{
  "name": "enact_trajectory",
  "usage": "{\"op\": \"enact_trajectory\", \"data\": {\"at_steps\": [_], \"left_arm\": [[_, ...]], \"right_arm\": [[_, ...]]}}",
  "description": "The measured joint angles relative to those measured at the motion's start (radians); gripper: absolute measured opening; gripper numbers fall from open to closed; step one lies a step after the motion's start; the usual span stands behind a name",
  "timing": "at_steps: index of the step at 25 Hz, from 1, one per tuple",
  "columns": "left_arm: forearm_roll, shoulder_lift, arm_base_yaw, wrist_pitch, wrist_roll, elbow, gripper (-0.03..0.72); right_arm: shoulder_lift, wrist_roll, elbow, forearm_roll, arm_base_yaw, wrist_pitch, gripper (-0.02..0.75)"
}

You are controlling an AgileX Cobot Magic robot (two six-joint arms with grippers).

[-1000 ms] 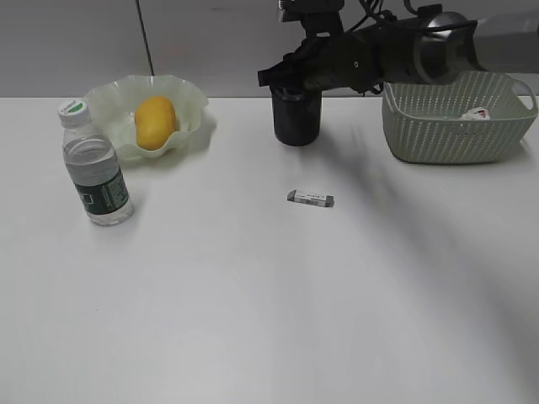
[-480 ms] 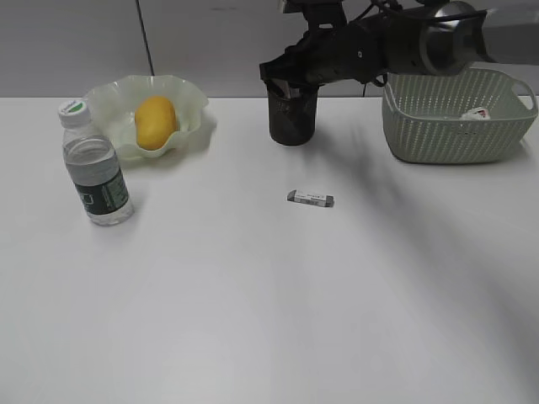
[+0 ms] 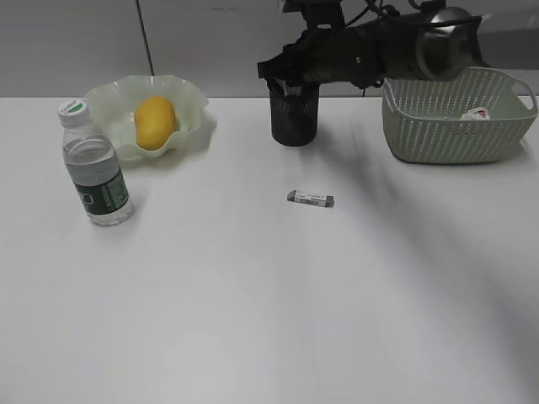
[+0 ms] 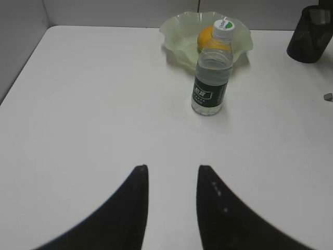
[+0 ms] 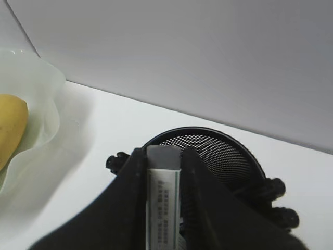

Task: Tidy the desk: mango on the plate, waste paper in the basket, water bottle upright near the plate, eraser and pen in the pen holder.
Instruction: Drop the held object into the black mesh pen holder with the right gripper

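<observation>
My right gripper [image 3: 288, 72] hovers over the rim of the black mesh pen holder [image 3: 295, 118], shut on a flat eraser [image 5: 164, 198] with a grey end and a white printed sleeve; its end hangs over the holder's mouth [image 5: 218, 151]. A second small grey eraser-like block [image 3: 310, 199] lies on the desk. The mango [image 3: 155, 122] lies in the plate [image 3: 189, 97]. The water bottle [image 3: 94, 168] stands upright beside the plate. The waste paper [image 3: 477, 114] lies in the basket [image 3: 455, 130]. My left gripper [image 4: 171, 169] is open and empty over bare desk. No pen shows.
The wall runs close behind the pen holder and the basket. In the left wrist view the bottle [image 4: 210, 73] stands in front of the plate [image 4: 177, 31], with the pen holder [image 4: 310, 34] at the far right. The desk's left edge [image 4: 23, 67] is near.
My right gripper has risen slightly from the pen holder's rim, still holding the eraser. The pen holder shifted a little. Nothing else has moved.
</observation>
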Motion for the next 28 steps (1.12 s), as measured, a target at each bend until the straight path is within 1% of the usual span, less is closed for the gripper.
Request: {"op": "enact_trajectory", "data": {"at_steps": [5, 6, 7, 11, 14, 17, 23, 26, 28], "left_arm": [[0.0, 0.0, 0.0, 0.0, 0.0, 0.0, 0.237], [0.0, 0.0, 0.0, 0.0, 0.0, 0.0, 0.237], [0.0, 0.0, 0.0, 0.0, 0.0, 0.0, 0.237], [0.0, 0.0, 0.0, 0.0, 0.0, 0.0, 0.237], [0.0, 0.0, 0.0, 0.0, 0.0, 0.0, 0.237], [0.0, 0.0, 0.0, 0.0, 0.0, 0.0, 0.237], [0.0, 0.0, 0.0, 0.0, 0.0, 0.0, 0.238], [-0.003, 0.0, 0.0, 0.0, 0.0, 0.0, 0.238], [-0.02, 0.001, 0.0, -0.001, 0.0, 0.0, 0.238]], "right_arm": [[0.013, 0.0, 0.0, -0.007, 0.0, -0.006, 0.172], [0.013, 0.0, 0.0, -0.011, 0.0, -0.006, 0.2], [0.013, 0.0, 0.0, -0.018, 0.0, -0.007, 0.244], [0.013, 0.0, 0.0, -0.039, -0.001, -0.007, 0.447], [0.013, 0.0, 0.0, -0.036, -0.007, 0.0, 0.507], [-0.011, 0.0, 0.0, -0.042, -0.014, 0.056, 0.522], [-0.17, -0.042, 0.025, -0.05, -0.018, 0.323, 0.522], [-0.295, -0.075, 0.133, -0.051, -0.019, 0.406, 0.517], [-0.391, -0.082, 0.257, -0.047, -0.019, 0.447, 0.515]]}}
